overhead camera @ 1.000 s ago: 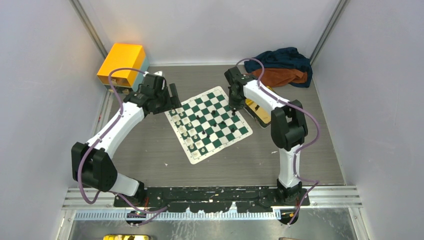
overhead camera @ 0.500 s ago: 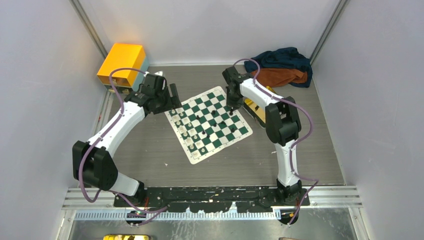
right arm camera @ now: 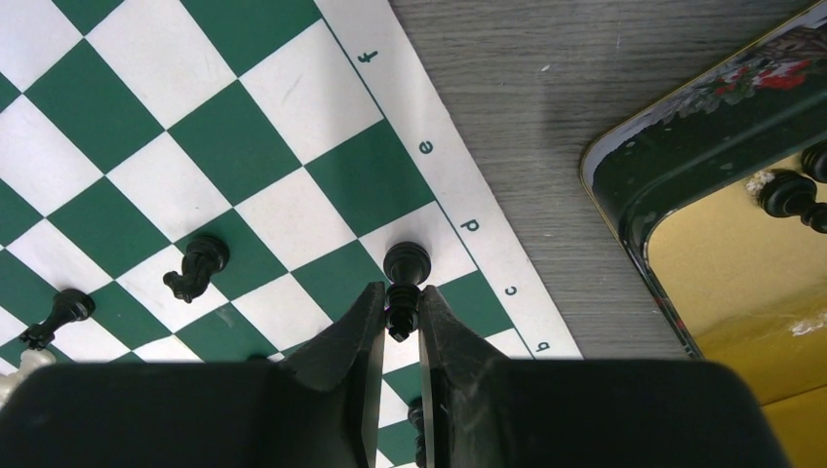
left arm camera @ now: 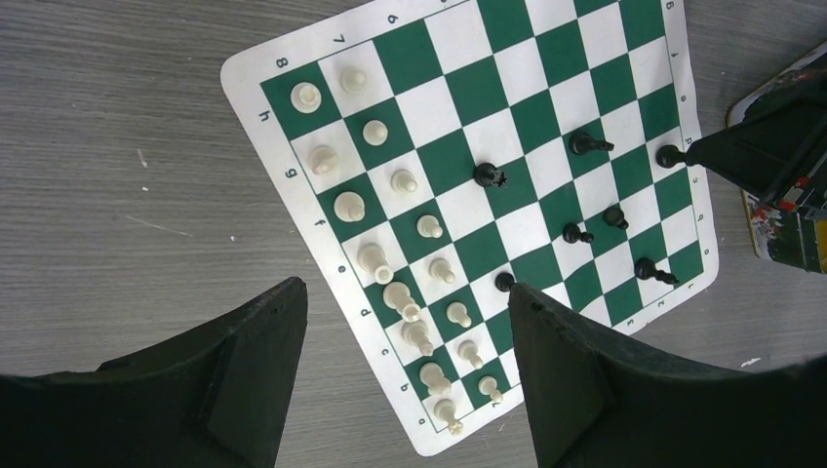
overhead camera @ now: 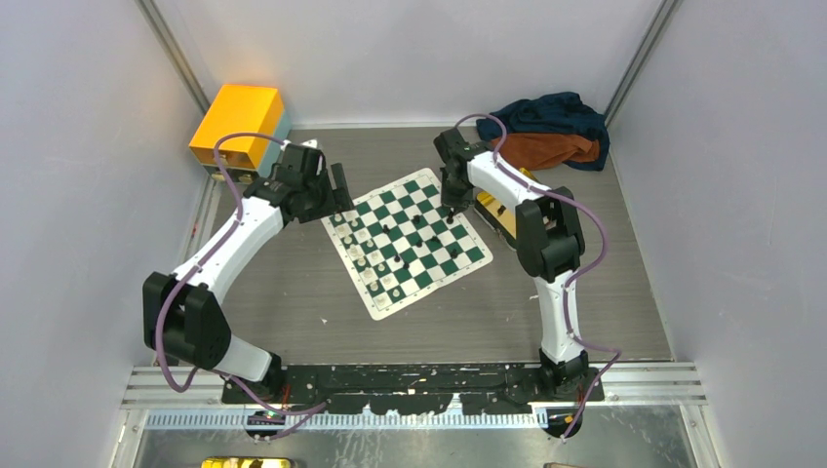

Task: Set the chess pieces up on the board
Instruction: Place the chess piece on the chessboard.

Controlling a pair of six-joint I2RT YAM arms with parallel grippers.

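Piece in hand: one black piece (right arm camera: 406, 265), at the edge row of the board (right arm camera: 293, 136), on the square beside the letter d.
Long axis: I read it as upright, base towards the board, head pointing up into the fingers (right arm camera: 357, 322).
Contact with board: I cannot tell whether the base is down on the square or just above it.
Direction from tool: straight below the right gripper (right arm camera: 398, 310); no sideways offset that I can see.
Right gripper: closed narrowly on the head of the black piece, one finger on each side.
Nearer arm: the right one. The left gripper (left arm camera: 405, 291) hangs over the opposite side, above the white pieces (left arm camera: 349, 206).
Left gripper: spread wide, nothing between the fingers.
Next call, my judgement: settle the piece, then let go without tipping it.
Beyond the board: the gold tin (right arm camera: 624, 185) lies just beside that edge, more black pieces (right arm camera: 788, 195) inside.
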